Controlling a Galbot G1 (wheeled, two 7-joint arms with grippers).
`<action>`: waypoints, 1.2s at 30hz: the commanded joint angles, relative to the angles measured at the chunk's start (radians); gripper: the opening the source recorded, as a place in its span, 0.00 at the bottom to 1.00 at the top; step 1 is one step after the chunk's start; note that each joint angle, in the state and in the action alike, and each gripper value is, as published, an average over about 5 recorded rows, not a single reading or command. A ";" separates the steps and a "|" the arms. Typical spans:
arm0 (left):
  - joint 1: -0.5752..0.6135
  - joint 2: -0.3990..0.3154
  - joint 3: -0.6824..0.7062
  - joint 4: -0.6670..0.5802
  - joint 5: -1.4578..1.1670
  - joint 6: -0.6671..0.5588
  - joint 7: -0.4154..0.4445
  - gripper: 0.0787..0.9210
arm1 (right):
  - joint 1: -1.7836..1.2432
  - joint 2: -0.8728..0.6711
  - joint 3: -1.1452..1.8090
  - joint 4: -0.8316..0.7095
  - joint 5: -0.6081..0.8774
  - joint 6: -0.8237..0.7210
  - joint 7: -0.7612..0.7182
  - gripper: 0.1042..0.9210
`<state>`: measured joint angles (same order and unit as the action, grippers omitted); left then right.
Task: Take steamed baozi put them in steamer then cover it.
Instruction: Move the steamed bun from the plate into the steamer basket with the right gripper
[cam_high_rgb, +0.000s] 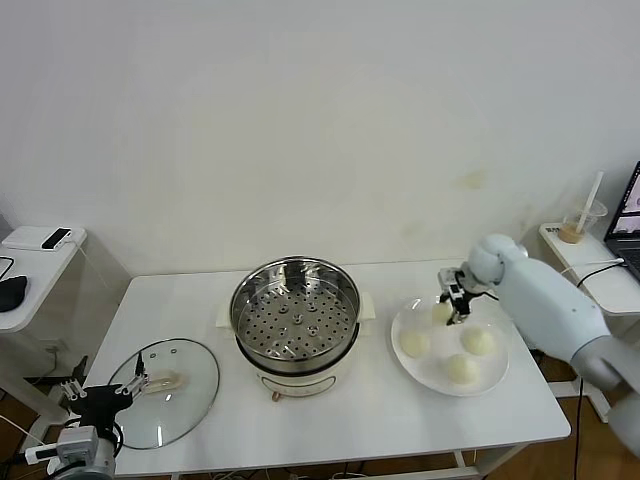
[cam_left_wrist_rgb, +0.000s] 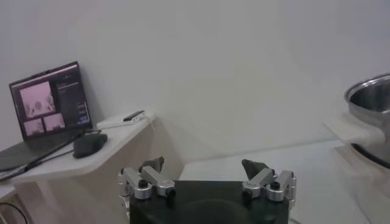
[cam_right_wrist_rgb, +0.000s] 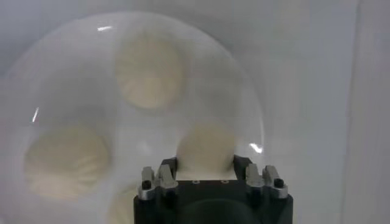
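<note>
a: nearest the head camera, one left gripper (cam_high_rgb: 100, 395) sits at the near left edge of the table (cam_high_rgb: 330, 430), jaws apart, holding nothing, just left of the one cover (cam_high_rgb: 165, 392) lying flat on the tabletop.

b: how many steamers?

a: one steamer (cam_high_rgb: 295, 320), mid-table, uncovered, with its perforated tray bare. right of it is one white plate (cam_high_rgb: 450, 345) with four steamed baozi. three lie free, at (cam_high_rgb: 414, 343), (cam_high_rgb: 478, 341) and (cam_high_rgb: 462, 369). the fourth, the held baozi (cam_high_rgb: 442, 312), is at the far left of the plate.

b: and the right arm?

a: one right gripper (cam_high_rgb: 456, 304) is down over the plate's far side, jaws clamped on that fourth bun.

b: left wrist view?

a: left gripper (cam_left_wrist_rgb: 207, 173) shows two fingers standing wide, nothing between them. the steamer (cam_left_wrist_rgb: 372, 115) is at the frame edge. beyond is one side table (cam_left_wrist_rgb: 91, 146) carrying one laptop (cam_left_wrist_rgb: 52, 100) and one mouse (cam_left_wrist_rgb: 89, 145).

b: right wrist view?

a: right gripper (cam_right_wrist_rgb: 206, 161) is closed around the held baozi (cam_right_wrist_rgb: 206, 146), fingers pressing its two sides. two more buns on the plate (cam_right_wrist_rgb: 244, 91) show whole, at (cam_right_wrist_rgb: 149, 73) and (cam_right_wrist_rgb: 66, 161); a fourth (cam_right_wrist_rgb: 125, 207) peeks out beside the gripper body.
</note>
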<state>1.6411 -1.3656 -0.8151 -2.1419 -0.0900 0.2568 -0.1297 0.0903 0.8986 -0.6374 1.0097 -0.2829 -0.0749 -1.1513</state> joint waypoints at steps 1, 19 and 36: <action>0.002 -0.001 0.010 0.002 -0.007 -0.001 -0.001 0.88 | 0.271 -0.053 -0.179 0.157 0.242 -0.005 -0.005 0.59; 0.006 0.022 0.006 0.003 -0.006 0.002 -0.003 0.88 | 0.519 0.260 -0.492 0.228 0.528 0.098 0.174 0.60; 0.010 0.010 -0.031 -0.010 -0.006 0.006 0.000 0.88 | 0.396 0.383 -0.606 0.134 0.215 0.394 0.269 0.59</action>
<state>1.6504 -1.3528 -0.8383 -2.1532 -0.0967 0.2627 -0.1301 0.5178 1.2177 -1.1792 1.1772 0.0564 0.1811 -0.9306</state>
